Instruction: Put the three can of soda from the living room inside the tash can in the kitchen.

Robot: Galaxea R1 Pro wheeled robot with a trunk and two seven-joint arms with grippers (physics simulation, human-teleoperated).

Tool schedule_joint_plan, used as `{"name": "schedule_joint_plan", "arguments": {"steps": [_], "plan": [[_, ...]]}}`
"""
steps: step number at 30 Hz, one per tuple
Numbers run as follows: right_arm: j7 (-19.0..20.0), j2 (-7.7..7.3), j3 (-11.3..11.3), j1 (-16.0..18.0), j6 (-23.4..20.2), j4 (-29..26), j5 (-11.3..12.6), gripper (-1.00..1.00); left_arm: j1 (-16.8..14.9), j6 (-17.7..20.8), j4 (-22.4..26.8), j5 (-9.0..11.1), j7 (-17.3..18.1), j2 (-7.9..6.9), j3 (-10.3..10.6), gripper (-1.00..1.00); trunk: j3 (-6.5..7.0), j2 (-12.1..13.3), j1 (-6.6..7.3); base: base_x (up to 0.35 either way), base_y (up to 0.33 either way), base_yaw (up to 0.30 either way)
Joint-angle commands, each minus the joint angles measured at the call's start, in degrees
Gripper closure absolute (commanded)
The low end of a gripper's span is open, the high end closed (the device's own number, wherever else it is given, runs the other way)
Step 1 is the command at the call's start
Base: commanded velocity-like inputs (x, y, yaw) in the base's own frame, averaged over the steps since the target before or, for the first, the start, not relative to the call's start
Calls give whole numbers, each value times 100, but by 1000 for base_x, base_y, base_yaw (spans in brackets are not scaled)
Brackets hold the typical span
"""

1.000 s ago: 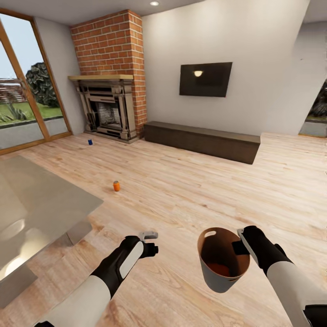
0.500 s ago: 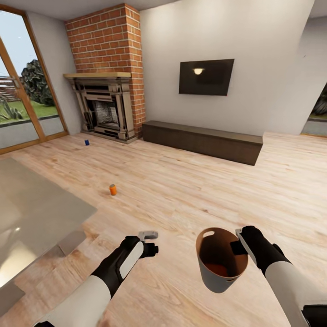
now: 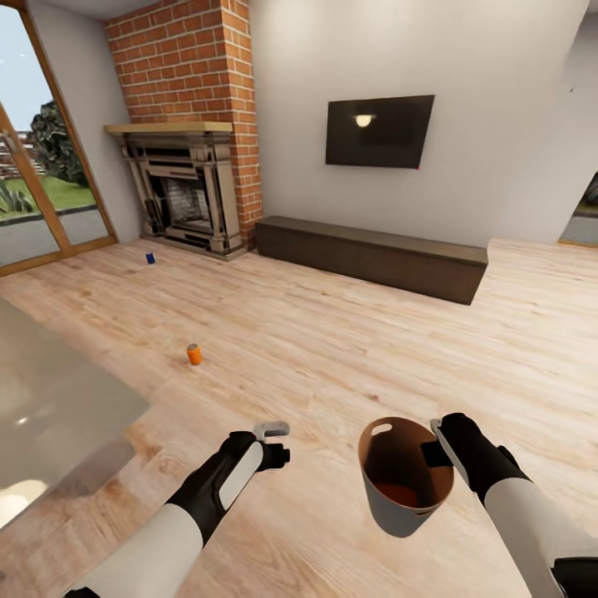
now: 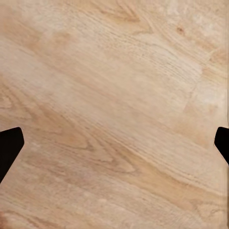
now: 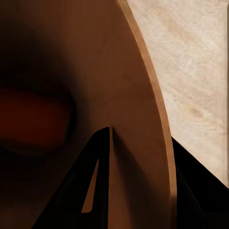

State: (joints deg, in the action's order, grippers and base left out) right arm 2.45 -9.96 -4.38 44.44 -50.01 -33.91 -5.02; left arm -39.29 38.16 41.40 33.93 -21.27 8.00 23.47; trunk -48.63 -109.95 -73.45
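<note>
My right gripper (image 3: 438, 449) is shut on the rim of the tash can (image 3: 397, 517), a brown bucket held above the floor at lower right. An orange can of soda (image 3: 399, 493) lies at its bottom, also seen in the right wrist view as an orange shape (image 5: 33, 119) beyond the bin wall (image 5: 138, 119) pinched between my fingers. A second orange can (image 3: 193, 355) stands on the wood floor ahead to the left. The dark blue can (image 3: 150, 258) stands farther off, near the fireplace. My left gripper (image 3: 280, 443) hangs open over bare floor, its fingertips (image 4: 9, 145) wide apart.
The living room has a brick chimney with a dark fireplace (image 3: 183, 195), a black wall TV (image 3: 379, 131) and a long low dark bench (image 3: 374, 257). A grey tabletop (image 3: 50, 407) juts in at lower left. A glass door (image 3: 41, 191) is at far left.
The whole view has shifted as the camera moved, so both floor cans and the fireplace sit further left in the picture. The arms and the held bin keep their pose.
</note>
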Motion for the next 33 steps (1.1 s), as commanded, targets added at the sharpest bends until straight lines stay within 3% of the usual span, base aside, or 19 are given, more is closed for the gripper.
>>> {"name": "schedule_joint_plan", "arguments": {"steps": [1, 33], "plan": [[28, 1, 2, 3, 0, -2, 55, 100, 0, -4, 0, 0, 0, 2, 0, -100, -9, 0, 0, 336, -171, 59], [27, 5, -29, 3, 0, -2, 41, 100, -5, -41, 0, 0, 0, 9, -7, -100, -298, 0, 0, 333, -177, 97]]}}
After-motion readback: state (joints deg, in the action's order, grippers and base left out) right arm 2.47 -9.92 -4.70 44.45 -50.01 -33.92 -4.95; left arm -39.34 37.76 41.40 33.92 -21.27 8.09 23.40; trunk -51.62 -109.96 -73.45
